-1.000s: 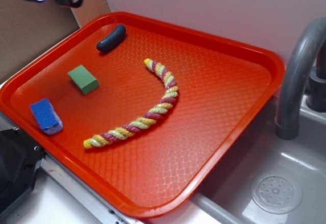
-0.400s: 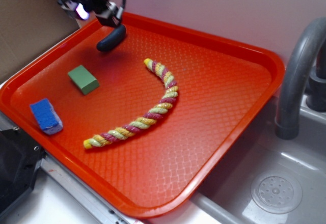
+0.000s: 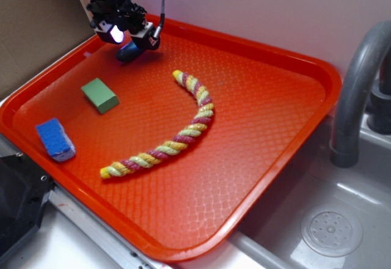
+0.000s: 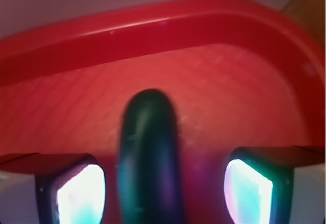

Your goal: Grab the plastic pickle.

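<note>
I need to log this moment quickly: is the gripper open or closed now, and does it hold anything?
Gripper: open, holding nothing; the plastic pickle lies between its fingers on the tray, with gaps on both sides.

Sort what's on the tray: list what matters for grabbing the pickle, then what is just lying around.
For the job:
- plastic pickle, lying between the open fingers
- gripper, low over the pickle
- red tray holding it

Lying about:
- green block
- blue sponge
- twisted rope
</note>
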Tool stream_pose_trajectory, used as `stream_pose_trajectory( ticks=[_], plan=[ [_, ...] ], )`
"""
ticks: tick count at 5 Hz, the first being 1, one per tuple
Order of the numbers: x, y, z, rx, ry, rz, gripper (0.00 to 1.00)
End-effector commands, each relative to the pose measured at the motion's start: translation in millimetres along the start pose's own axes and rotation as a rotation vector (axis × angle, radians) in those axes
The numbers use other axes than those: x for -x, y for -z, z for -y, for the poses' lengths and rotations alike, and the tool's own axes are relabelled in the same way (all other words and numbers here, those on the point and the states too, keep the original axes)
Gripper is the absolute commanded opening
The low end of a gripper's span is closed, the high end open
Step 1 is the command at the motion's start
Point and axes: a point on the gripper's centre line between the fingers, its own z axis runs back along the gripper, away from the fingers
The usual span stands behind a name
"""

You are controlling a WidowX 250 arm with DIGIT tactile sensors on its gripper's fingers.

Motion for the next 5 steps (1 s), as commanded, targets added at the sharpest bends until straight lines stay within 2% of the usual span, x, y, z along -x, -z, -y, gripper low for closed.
stream_pose_trajectory(
  ticks=[1,5],
  plan=[
    [-11.8,-2.5,-4.7,-0.032,0.023,0.015,0.00],
    [-12.0,-4.5,-1.1,-0.054,0.068,0.012,0.00]
  ],
)
